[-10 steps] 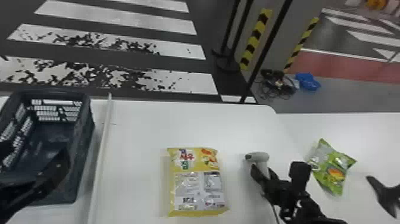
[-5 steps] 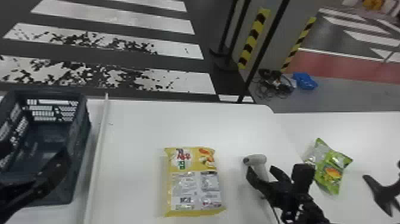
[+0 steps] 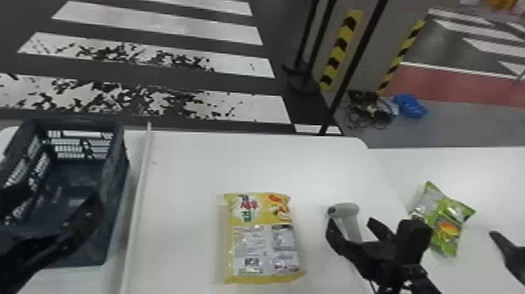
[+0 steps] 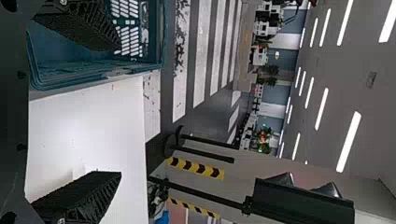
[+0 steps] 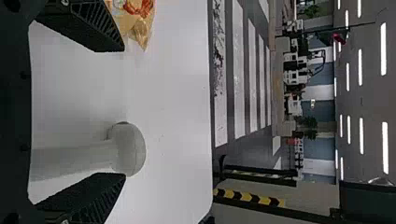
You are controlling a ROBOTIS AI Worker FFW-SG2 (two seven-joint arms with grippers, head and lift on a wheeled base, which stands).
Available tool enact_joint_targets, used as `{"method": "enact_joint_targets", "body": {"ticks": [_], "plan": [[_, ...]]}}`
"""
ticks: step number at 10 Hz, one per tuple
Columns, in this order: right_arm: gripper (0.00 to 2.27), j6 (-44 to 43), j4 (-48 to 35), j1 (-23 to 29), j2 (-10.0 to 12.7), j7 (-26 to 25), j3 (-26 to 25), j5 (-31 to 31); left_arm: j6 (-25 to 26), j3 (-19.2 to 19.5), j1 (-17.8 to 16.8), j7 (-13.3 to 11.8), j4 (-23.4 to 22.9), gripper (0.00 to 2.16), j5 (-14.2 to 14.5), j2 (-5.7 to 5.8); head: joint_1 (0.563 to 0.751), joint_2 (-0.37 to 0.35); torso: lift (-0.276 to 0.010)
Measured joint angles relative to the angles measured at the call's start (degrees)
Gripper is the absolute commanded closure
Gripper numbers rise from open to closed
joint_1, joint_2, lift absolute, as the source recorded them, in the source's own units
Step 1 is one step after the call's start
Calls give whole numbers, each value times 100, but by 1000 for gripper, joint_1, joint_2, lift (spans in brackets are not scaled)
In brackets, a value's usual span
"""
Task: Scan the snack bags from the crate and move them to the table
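The left claw [image 3: 60, 194] gapes wide by the crate [image 3: 113, 176]; the right claw [image 3: 350, 222] is spread wide, its 2 fingers flanking the scanner [image 3: 345, 211].

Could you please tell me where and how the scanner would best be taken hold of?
I'd grip the scanner by its handle, coming from the robot's side with the right gripper, one finger on each flank. The handle is straight and narrower than the rounded head, and runs back toward the robot, so that approach should line up.
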Motion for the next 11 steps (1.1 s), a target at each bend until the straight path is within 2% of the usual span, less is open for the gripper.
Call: {"method": "enact_joint_targets", "body": {"ticks": [2, 4, 8, 11], "plan": [[33, 235, -297, 182, 136, 20, 128, -91, 0, -7, -28, -10, 38, 36, 19, 8, 695, -205, -95], [43, 796, -452, 203, 152, 321, 198, -231, 0, -8, -28, -33, 53, 36, 25, 20, 695, -180, -95], [46, 2391, -791, 14, 146, 1635, -159, -683, 0, -9, -15, -41, 59, 36, 25, 24, 695, -119, -95], [46, 3757, -648, -551, 103, 2523, -406, -823, 0, -32, 2, -51, 64, 36, 2, 9, 695, -95, -95]]}}
